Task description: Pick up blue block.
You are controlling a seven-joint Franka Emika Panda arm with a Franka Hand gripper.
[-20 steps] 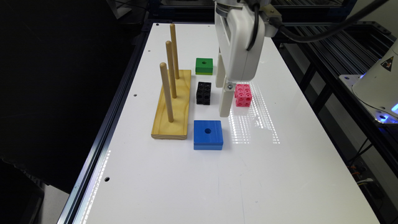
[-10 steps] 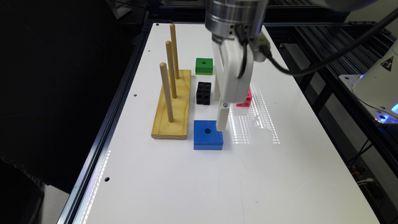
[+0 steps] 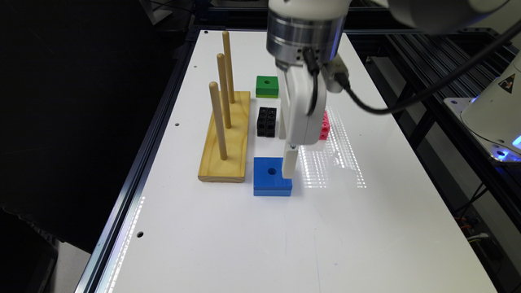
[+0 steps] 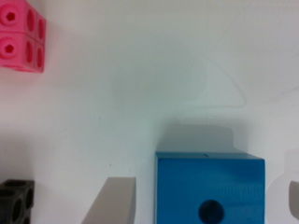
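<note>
The blue block lies flat on the white table, a round hole in its top, just to the right of the wooden peg stand's front end on the exterior view. In the wrist view the blue block sits between my two fingers, nearer to one finger than to the other at the picture's edge, with a gap on each side. My gripper hangs low over the block's edge on the exterior view's right. The gripper is open and holds nothing.
A wooden stand with three upright pegs is at the exterior view's left of the block. Behind the block are a black block, a green block and a pink block.
The gripper has come down and toward the blue block from above the pink block, and its fingers now flank the block. The blocks have not moved.
</note>
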